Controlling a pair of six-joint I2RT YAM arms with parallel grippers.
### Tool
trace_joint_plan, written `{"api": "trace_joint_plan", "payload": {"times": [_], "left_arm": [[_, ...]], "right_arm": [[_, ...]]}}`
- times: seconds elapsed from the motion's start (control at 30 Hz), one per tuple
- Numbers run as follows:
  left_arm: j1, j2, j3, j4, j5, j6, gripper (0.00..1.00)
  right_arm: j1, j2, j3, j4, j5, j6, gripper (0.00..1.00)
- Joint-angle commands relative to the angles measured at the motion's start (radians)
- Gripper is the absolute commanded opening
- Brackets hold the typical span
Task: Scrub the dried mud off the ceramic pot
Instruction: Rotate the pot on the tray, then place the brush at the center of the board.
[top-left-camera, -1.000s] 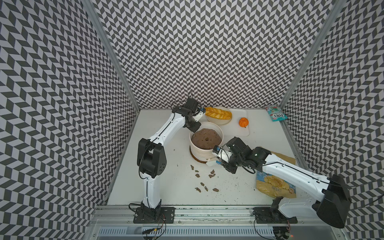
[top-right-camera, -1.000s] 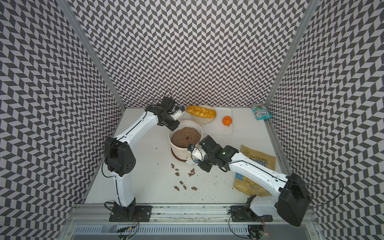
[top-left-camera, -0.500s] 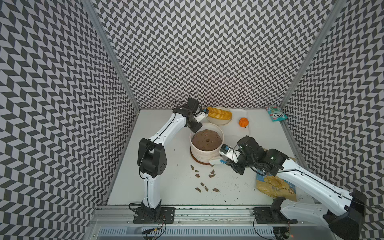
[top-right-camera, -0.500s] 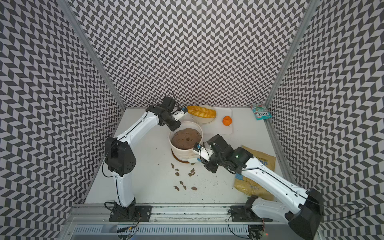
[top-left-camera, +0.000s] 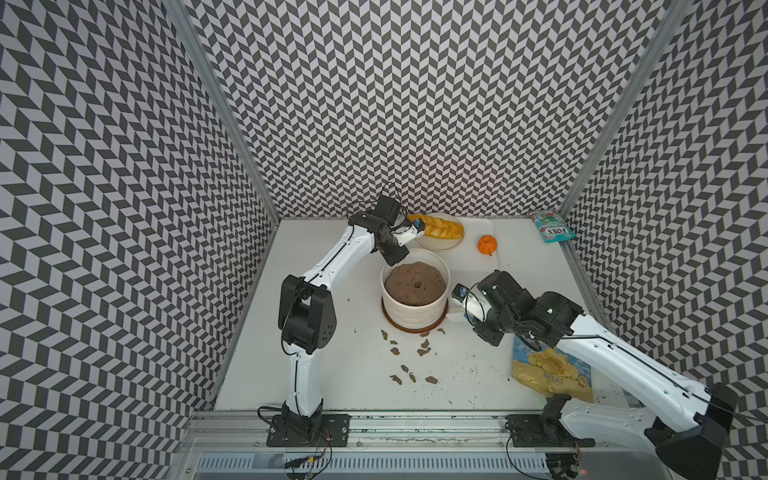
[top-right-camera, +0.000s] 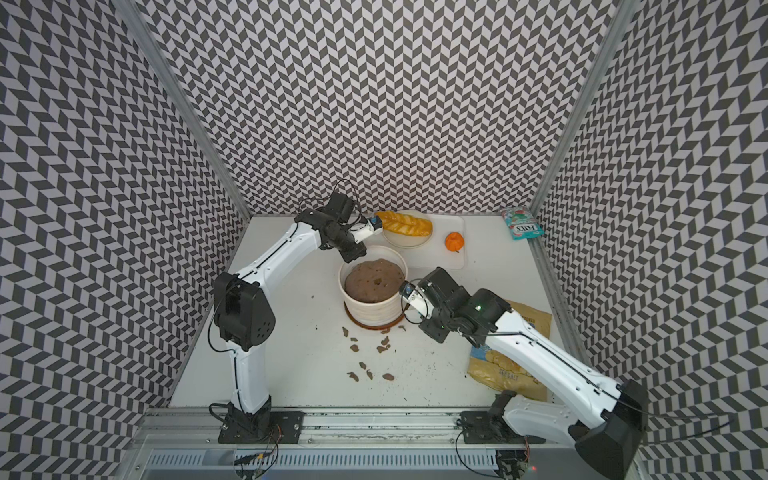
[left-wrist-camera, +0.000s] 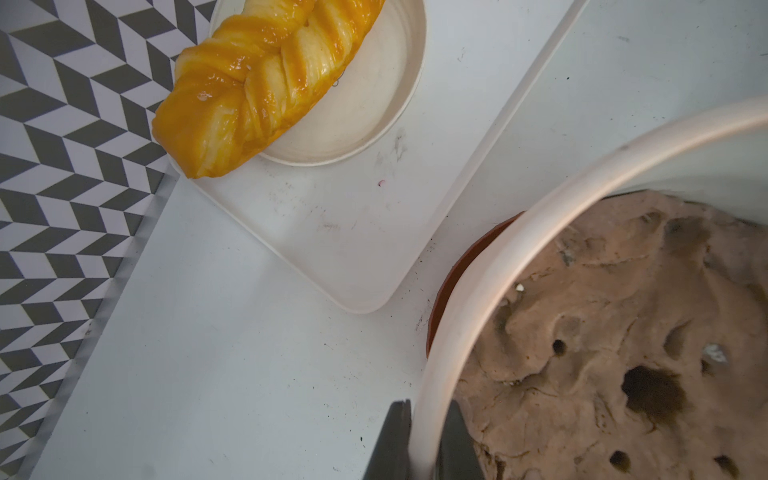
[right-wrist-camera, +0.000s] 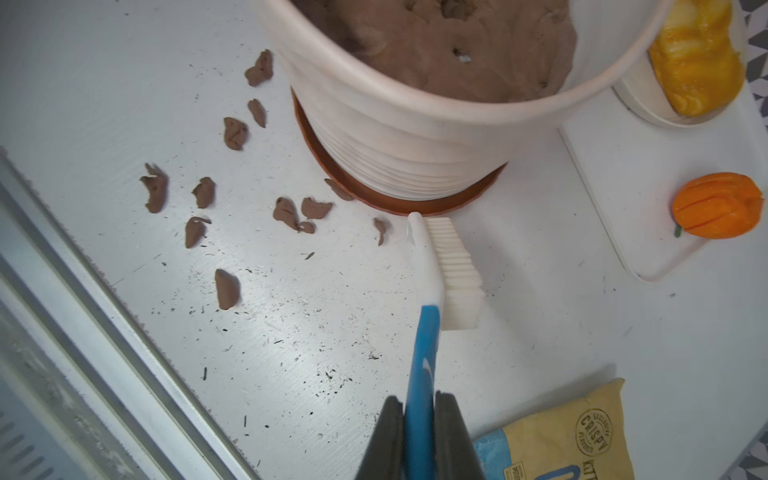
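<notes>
Two grippers, one pot. The ceramic pot (top-left-camera: 413, 313) is standing on its brown saucer (right-wrist-camera: 399, 204) about midway across the worktop (top-left-camera: 345, 386), nearer the back edge than the front, and is holding a brown soil mass. The left gripper (left-wrist-camera: 422, 419) is pinching the pot's thick rim on the back-left side, one jaw outside the wall and one inside over the soil, closed tight on it. The right gripper (right-wrist-camera: 419, 415) is clamping the blue handle of a white-bristled brush (right-wrist-camera: 455, 270), jaws fully closed on it, off the pot's front-right side. The brush's long axis is running from that gripper straight toward the foot of the pot. Its tip is sitting just beside the saucer's edge, low by the worktop, and the bristles are facing sideways, not onto the ribbed wall. The dried mud (top-left-camera: 422, 352) is lying as loose flakes on the worktop between the pot and the front edge, one flake resting against the saucer. No patch is showing on the stretch of wall facing the brush. Judgement: the right arm is the nearer one and is carrying the tool, so the next stroke is calling for raising the head and turning the bristles in toward the wall directly ahead.
</notes>
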Motion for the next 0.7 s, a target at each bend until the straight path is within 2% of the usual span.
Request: {"api": "trace_joint_plan", "payload": {"times": [0.0,0.17,0.33,0.47,0.63,0.67], "left_arm": [[0.005,0.01,0.042,0.029,0.052,0.098,0.08],[0.005,0.018,0.05,0.025,0.061,0.105,0.11],[0.005,0.009,0.059,0.026,0.046,0.085,0.19],[0.005,-0.011,0.07,0.032,0.029,0.056,0.25],[0.005,-0.053,0.07,0.07,0.023,0.012,0.43],[0.006,-0.064,0.067,0.078,0.024,0.007,0.44]], "right_arm": [[-0.038,0.008,0.031,0.034,0.104,0.034,0.0],[-0.077,0.013,0.023,0.115,0.07,0.073,0.0],[-0.133,0.019,-0.028,0.227,0.1,0.204,0.0],[-0.15,-0.026,-0.163,0.402,0.115,0.3,0.0],[-0.166,-0.08,-0.355,0.667,0.061,0.438,0.0],[-0.167,-0.087,-0.393,0.723,0.059,0.46,0.0]]}}
